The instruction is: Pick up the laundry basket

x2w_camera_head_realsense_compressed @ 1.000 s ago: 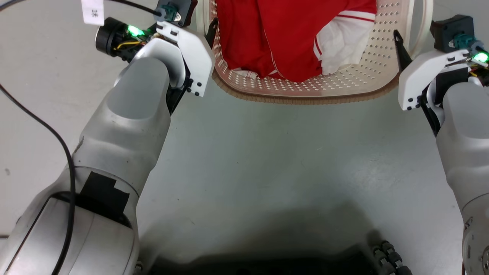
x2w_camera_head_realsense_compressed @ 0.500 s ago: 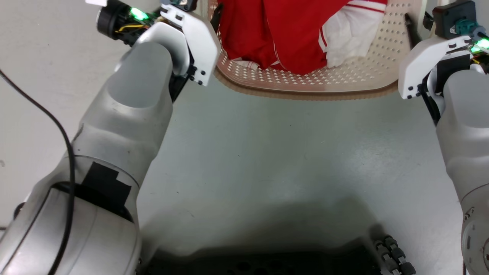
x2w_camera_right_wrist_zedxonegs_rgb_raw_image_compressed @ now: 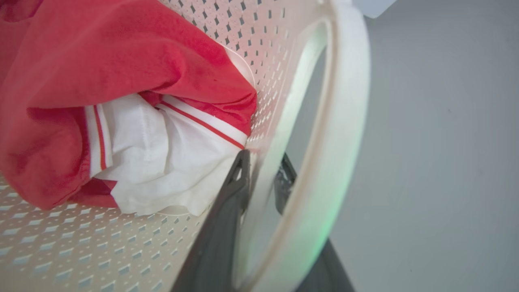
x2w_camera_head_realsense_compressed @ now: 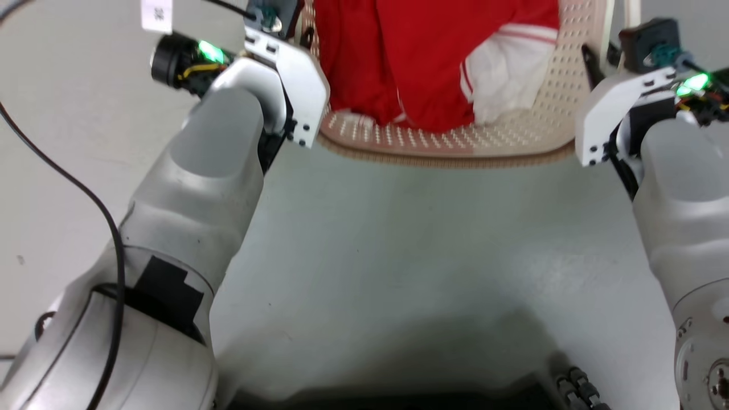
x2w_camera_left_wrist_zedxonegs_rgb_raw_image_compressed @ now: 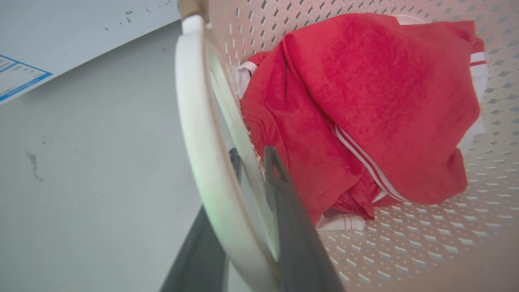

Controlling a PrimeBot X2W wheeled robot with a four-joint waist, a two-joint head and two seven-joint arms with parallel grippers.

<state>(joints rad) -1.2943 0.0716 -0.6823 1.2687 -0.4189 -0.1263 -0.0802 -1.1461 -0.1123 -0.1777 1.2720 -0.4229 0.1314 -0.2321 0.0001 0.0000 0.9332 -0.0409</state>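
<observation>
Right gripper (x2w_camera_right_wrist_zedxonegs_rgb_raw_image_compressed: 264,158) pinches the laundry basket (x2w_camera_right_wrist_zedxonegs_rgb_raw_image_compressed: 265,52) wall.

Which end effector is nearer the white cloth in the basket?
Right. The right end effector clamps the basket beside the white cloth; the left end effector clamps its opposite side, across the red clothing.

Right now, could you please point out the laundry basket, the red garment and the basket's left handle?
laundry basket (x2w_camera_head_realsense_compressed: 455,160): head view, on the brown near rim.
red garment (x2w_camera_left_wrist_zedxonegs_rgb_raw_image_compressed: 385,101): left wrist view, on the middle of the red cloth.
left handle (x2w_camera_left_wrist_zedxonegs_rgb_raw_image_compressed: 194,121): left wrist view, on the white curved bar.
</observation>
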